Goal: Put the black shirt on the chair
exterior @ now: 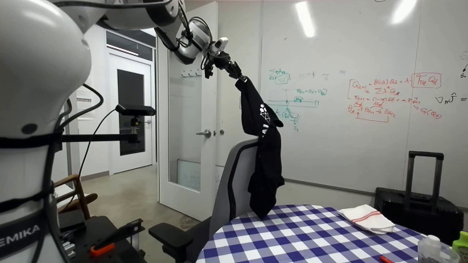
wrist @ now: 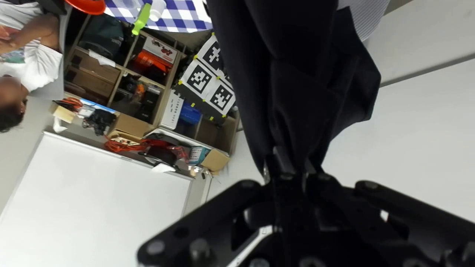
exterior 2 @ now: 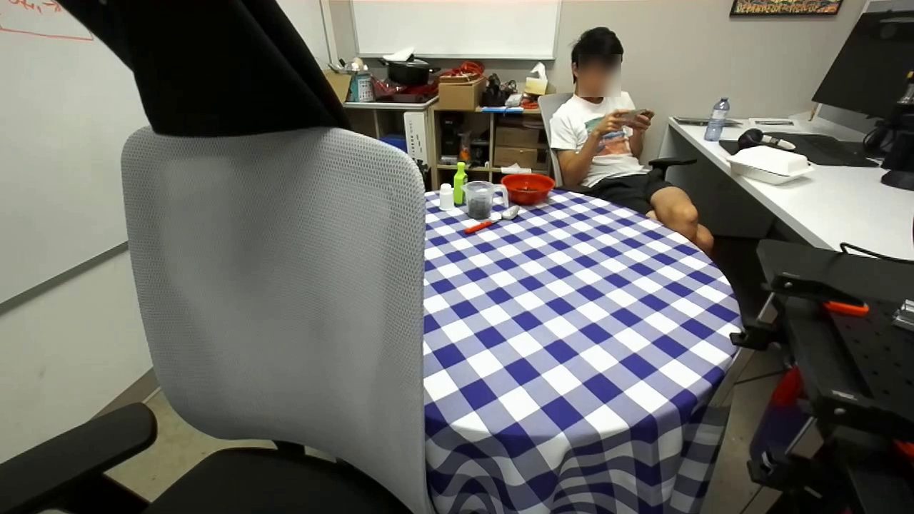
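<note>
Apparently mid-drape: the laying-over step is judged to be in hand, release not yet done. The tool [exterior: 242, 77] is pinched nearly fully together on a gathered end of the black shirt [exterior: 269, 157], with that end held well above the chair [exterior 2: 278, 285]. Below the grip, cloth is slung past the top of the backrest [exterior: 242, 175]; the lower half is hung on the side facing the counter [exterior: 241, 244]. Whether the counter is touched by the bottom edge can't be told. Next, the held end should be brought down on the opposite side so both halves are balanced, then let go. If released from this height, the shirt could be dragged off counterward.
</note>
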{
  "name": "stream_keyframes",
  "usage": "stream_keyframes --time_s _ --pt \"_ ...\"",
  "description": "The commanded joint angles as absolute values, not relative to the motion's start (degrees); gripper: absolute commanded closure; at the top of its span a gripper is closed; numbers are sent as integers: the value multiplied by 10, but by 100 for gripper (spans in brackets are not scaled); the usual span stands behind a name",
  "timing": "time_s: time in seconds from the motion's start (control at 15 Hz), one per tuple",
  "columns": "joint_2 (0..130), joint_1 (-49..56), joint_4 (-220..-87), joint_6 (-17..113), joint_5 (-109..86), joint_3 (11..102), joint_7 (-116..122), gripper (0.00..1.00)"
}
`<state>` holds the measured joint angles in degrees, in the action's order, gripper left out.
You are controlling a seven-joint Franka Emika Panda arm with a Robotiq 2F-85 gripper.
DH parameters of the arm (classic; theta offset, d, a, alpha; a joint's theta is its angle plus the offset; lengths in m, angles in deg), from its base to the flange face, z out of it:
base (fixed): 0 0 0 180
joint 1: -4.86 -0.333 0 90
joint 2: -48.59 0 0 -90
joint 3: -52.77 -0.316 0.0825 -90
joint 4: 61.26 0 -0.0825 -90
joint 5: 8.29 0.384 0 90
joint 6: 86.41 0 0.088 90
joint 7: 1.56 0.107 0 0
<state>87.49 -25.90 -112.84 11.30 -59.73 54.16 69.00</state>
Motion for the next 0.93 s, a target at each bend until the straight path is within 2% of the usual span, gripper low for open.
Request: stream_keyframes --time_s 0.0,0.13,0.2,0.27,0.87 --pt "945 -254 -1070 123 -562 510 606 99" --pt "982 -250 -1066 126 -543 495 572 99" --pt "998 -252 -1068 121 -544 495 551 71" --pt "1018 -258 -1054 114 -529 506 520 70" --pt "1054 -233 -1017 99 -499 487 363 4"
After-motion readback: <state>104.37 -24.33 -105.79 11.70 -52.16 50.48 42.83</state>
